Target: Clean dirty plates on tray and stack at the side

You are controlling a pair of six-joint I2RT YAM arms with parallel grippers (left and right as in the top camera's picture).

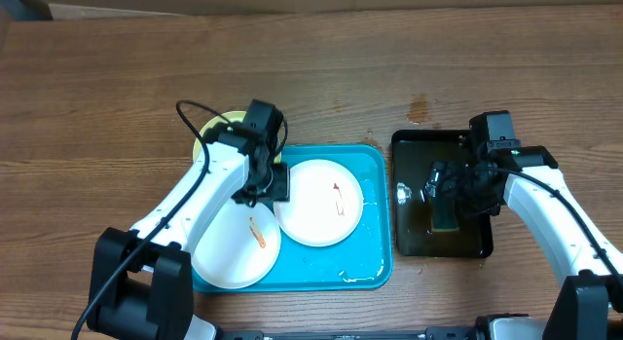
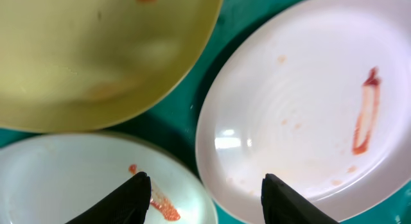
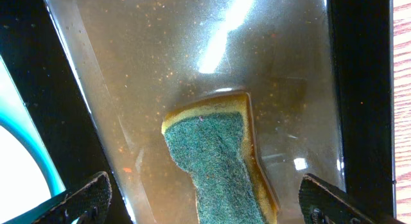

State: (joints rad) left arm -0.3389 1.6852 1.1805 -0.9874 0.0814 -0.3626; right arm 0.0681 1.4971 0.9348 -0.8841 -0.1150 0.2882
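Blue is the big tray (image 1: 383, 219), and it sits on the brown wood worktop (image 1: 117, 67). Three plates lie on it or at its edge. One white plate (image 1: 316, 204) is in the middle and has a red smear. Another white plate (image 1: 234, 254) is near the front left corner and has an orange smear. The yellow-green plate (image 2: 96, 57) is at the back left, partly under the arm, with a small spot on it.

The left hand (image 2: 207, 192) hangs over the plates. Its fingers are spread apart and hold nothing. The right hand (image 1: 453, 189) is over the black tray (image 1: 414, 145), which has soapy water in it. A wet green and yellow sponge (image 3: 215, 160) lies between its wide-apart fingers, not squeezed.

I think the job is just starting, since every plate looks dirty. Next, the right hand needs to close on the sponge and lift it. The left hand needs to hold one plate steady.
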